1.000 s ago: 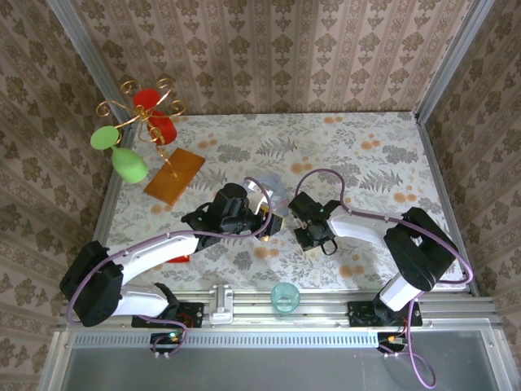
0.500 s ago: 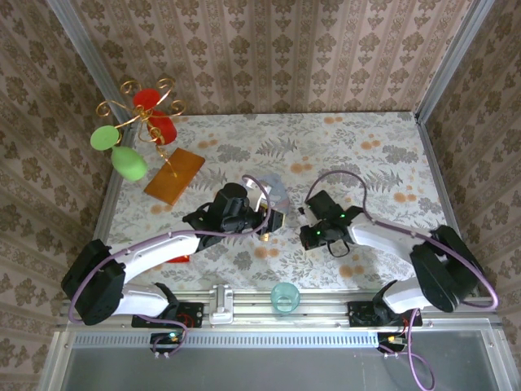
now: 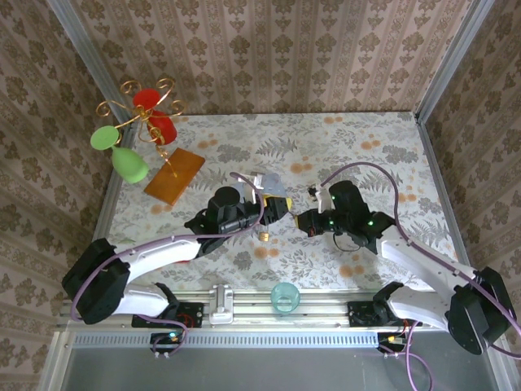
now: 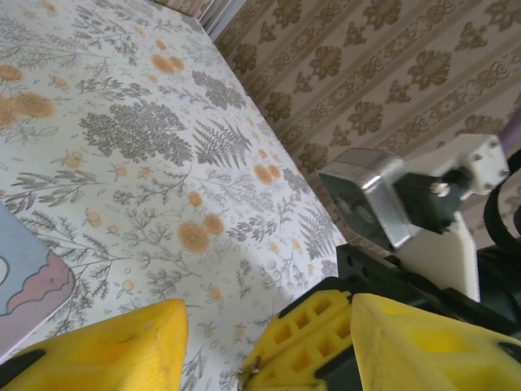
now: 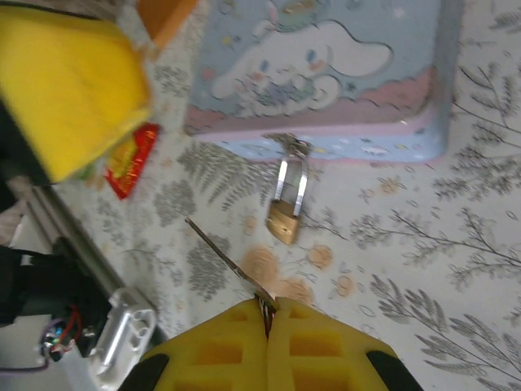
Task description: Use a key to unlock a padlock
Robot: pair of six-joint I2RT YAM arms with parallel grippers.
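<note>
The floral worktop [image 3: 366, 138] is carrying the pale blue cartoon tin [image 5: 326, 65] near its middle. The left fingers [image 3: 275, 205] are standing apart at the tin's corner, with the right fingertips showing between them and nothing gripped. The right fingers [image 5: 267, 322] are pressing fully together on the key [image 5: 224, 257], whose thin blade is sticking out ahead. The padlock [image 5: 285, 216] is lying with its brass body on the worktop and its shackle reaching up to the tin's edge. It is well below the key's tip and not touching it.
</note>
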